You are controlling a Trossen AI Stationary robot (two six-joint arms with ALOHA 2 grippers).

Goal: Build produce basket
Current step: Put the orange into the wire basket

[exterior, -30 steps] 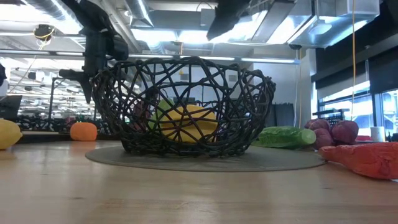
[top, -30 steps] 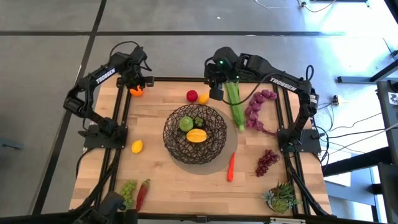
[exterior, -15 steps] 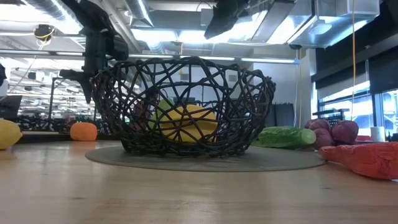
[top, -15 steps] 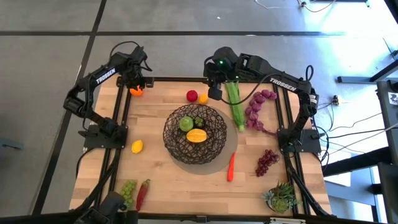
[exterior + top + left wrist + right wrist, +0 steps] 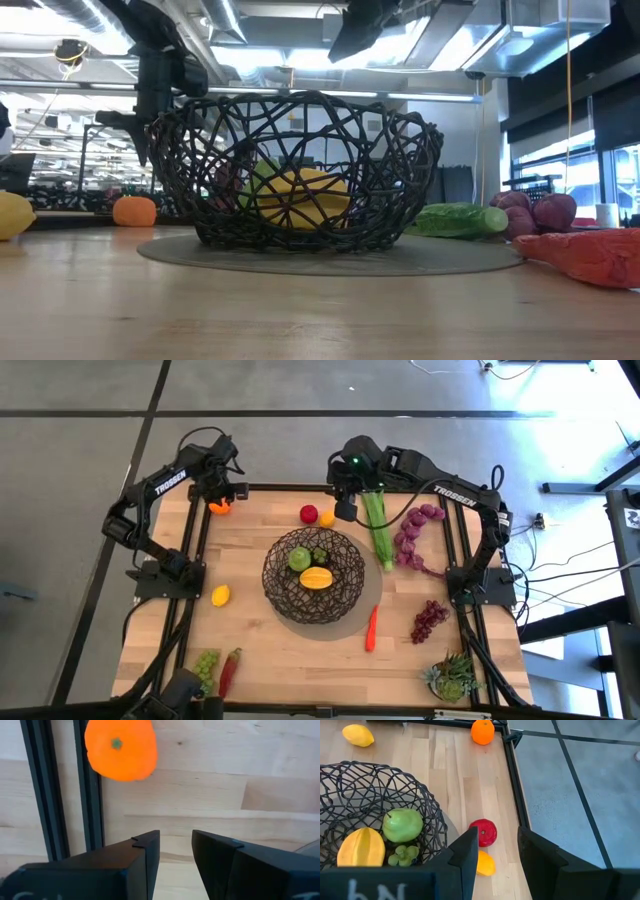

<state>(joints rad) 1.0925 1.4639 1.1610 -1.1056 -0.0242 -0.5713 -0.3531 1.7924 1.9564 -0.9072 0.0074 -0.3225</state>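
From above, the basket sits at the table's centre on a grey mat, holding a green apple, a yellow star fruit and small green grapes. Loose produce rings it: red apple at 12 o'clock, leafy stalk at 1, carrot at 5, lemon at 9. The left gripper hangs over an orange at the 11 o'clock corner; the right gripper hovers at 12 o'clock just beside the red apple.

At table height, the basket's dark woven wires show the star fruit and green apple through the gaps, which no other view gives from the side. The right gripper is cut off overhead.

The left wrist view shows its claw narrowly parted and empty, the orange beyond it, partly cut off.

The right wrist view shows its claw parted and empty above the red apple; a small yellow-orange fruit is half hidden by a finger.
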